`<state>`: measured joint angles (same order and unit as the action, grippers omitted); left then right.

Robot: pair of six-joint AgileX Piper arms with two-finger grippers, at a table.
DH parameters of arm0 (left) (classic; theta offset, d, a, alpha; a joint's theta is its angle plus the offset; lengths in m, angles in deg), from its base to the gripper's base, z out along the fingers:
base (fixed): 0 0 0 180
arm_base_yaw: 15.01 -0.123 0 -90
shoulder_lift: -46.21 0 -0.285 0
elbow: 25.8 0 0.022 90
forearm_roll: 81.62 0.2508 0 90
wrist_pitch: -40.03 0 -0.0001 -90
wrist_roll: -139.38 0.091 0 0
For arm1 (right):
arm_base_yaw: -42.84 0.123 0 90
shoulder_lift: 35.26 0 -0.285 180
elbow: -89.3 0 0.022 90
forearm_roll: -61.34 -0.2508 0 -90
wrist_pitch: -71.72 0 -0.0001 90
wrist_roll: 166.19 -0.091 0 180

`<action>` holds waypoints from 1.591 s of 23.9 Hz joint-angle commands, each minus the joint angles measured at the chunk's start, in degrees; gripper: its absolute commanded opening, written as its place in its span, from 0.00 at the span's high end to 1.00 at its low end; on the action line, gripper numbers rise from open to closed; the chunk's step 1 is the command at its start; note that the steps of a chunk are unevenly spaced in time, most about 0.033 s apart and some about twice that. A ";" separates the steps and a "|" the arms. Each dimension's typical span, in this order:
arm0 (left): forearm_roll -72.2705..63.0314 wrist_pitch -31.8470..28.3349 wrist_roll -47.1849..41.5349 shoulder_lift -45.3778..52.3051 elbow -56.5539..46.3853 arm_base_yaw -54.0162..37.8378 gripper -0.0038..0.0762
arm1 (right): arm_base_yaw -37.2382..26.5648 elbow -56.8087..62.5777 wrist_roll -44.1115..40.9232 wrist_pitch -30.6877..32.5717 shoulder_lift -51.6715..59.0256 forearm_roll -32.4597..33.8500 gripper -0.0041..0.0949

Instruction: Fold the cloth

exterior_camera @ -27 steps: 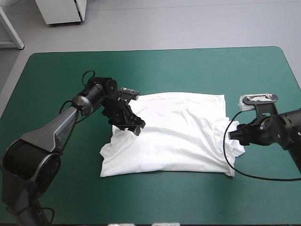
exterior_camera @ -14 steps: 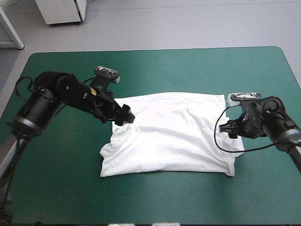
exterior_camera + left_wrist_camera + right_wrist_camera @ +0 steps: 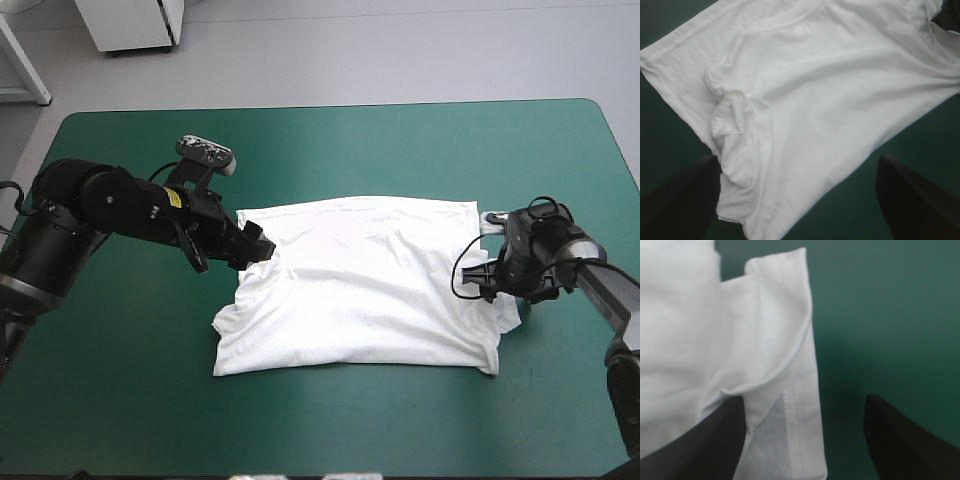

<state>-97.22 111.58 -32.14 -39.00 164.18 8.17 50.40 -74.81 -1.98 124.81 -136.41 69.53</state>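
The white T-shirt (image 3: 365, 285) lies mostly flat mid-table, its left side rumpled, with a bunched sleeve at the front left corner. My left gripper (image 3: 256, 246) is held high at the shirt's far left corner. In the left wrist view the gripper (image 3: 797, 162) is open, with the creased shirt (image 3: 830, 85) between and ahead of the black fingers (image 3: 685, 200). My right gripper (image 3: 488, 281) is at the shirt's right edge. In the right wrist view that gripper (image 3: 804, 400) is open too, and a hemmed corner of the shirt (image 3: 775, 340) lies between its fingers, nearer one of them.
The teal-green cover (image 3: 330, 150) surrounds the shirt on every side, with wide bands toward the far edge and the front edge. Both arms reach in from the table's left and right sides.
The left gripper has drawn back from over the shirt's left part to its far left corner and opened wider. The right gripper has moved in against the shirt's right edge.
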 commanded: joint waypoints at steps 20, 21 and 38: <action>-0.14 2.12 -1.47 6.68 1.80 0.12 0.21 | -2.30 -3.52 7.59 -0.30 0.09 -7.56 0.98; -0.14 2.12 -1.47 7.12 1.80 0.12 0.21 | -2.30 -4.10 7.69 0.22 1.18 -7.56 0.98; 1.80 1.65 -1.84 8.65 1.80 0.12 0.21 | 4.51 -13.67 16.13 3.53 3.02 -17.89 0.98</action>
<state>-94.94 111.63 -33.32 -31.65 164.18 8.17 54.31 -86.77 13.03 129.75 -132.91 52.16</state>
